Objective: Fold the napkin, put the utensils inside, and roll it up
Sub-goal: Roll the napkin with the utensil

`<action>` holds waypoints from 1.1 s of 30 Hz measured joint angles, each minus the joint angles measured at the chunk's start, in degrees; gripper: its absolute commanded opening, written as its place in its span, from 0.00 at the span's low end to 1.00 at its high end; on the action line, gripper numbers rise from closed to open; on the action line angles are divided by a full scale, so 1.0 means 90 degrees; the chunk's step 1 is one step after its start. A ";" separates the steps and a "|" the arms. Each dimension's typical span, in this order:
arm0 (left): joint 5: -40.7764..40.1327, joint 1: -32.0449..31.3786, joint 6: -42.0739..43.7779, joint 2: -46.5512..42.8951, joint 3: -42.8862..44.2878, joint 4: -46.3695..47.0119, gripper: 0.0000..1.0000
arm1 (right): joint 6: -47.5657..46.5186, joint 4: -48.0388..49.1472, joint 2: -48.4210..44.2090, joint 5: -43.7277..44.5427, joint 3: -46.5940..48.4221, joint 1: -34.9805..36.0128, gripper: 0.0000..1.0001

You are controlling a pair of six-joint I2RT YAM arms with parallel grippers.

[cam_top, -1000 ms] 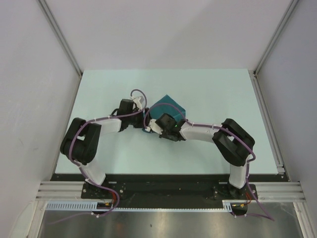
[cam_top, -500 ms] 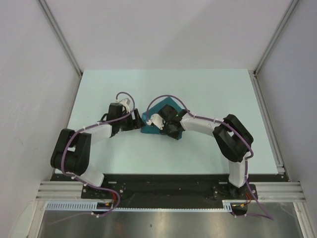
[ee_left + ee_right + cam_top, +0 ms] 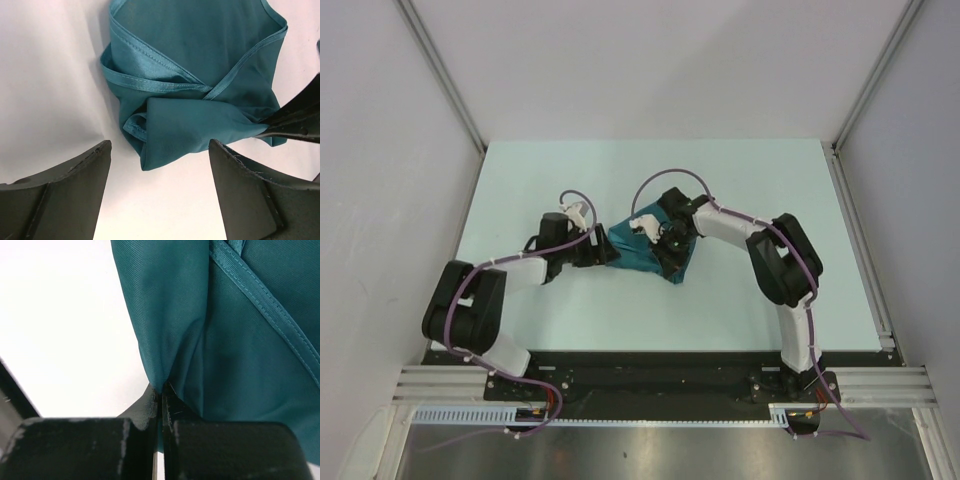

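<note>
From above, the teal napkin (image 3: 635,260) lies bunched at the centre of the table (image 3: 520,180) between both arms. Its long axis runs from mid-left down to a pointed lower-right corner. The right wrist view shows the right gripper (image 3: 161,390) clenched on a pinched fold of cloth. The left wrist view shows the left gripper (image 3: 159,150) released, its fingers spread wide either side of the bundle's near end.
</note>
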 measured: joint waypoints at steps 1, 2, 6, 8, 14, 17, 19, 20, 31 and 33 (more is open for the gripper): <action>0.0046 -0.0010 -0.0002 0.0070 0.0000 0.0029 0.84 | -0.0007 -0.0087 0.0083 -0.0209 0.0080 -0.0078 0.00; 0.0073 -0.0010 -0.0005 0.0143 0.0000 0.0063 0.84 | -0.0012 -0.0165 0.0160 -0.0410 0.0153 -0.0155 0.00; 0.0170 -0.0017 -0.0034 0.0401 0.0136 0.0131 0.84 | -0.0058 -0.0357 0.0403 -0.1093 0.0313 -0.0384 0.00; 0.0211 -0.0022 -0.0073 0.0551 0.0265 0.0158 0.84 | -0.0075 -0.0437 0.0498 -0.1341 0.0369 -0.0444 0.00; 0.0243 -0.0032 -0.0226 0.0835 0.0539 0.0177 0.65 | -0.0097 -0.0527 0.0634 -0.1797 0.0401 -0.0551 0.00; 0.0253 -0.0056 -0.0284 0.0998 0.0641 0.0129 0.51 | -0.0097 -0.0556 0.0673 -0.1936 0.0401 -0.0595 0.00; 0.0274 -0.0058 -0.0316 0.1073 0.0665 0.0112 0.42 | -0.0097 -0.0573 0.0707 -0.2023 0.0410 -0.0634 0.00; 0.0284 -0.0061 -0.0340 0.1107 0.0665 0.0114 0.39 | -0.0097 -0.0578 0.0726 -0.2072 0.0418 -0.0651 0.00; 0.0491 -0.0078 -0.0454 0.1280 0.0729 -0.0002 0.00 | 0.0015 -0.0770 0.0940 -0.2477 0.0529 -0.0848 0.15; 0.0486 -0.0092 -0.0454 0.1280 0.0789 -0.0148 0.00 | 0.0109 -0.0775 0.0940 -0.2492 0.0527 -0.0911 0.25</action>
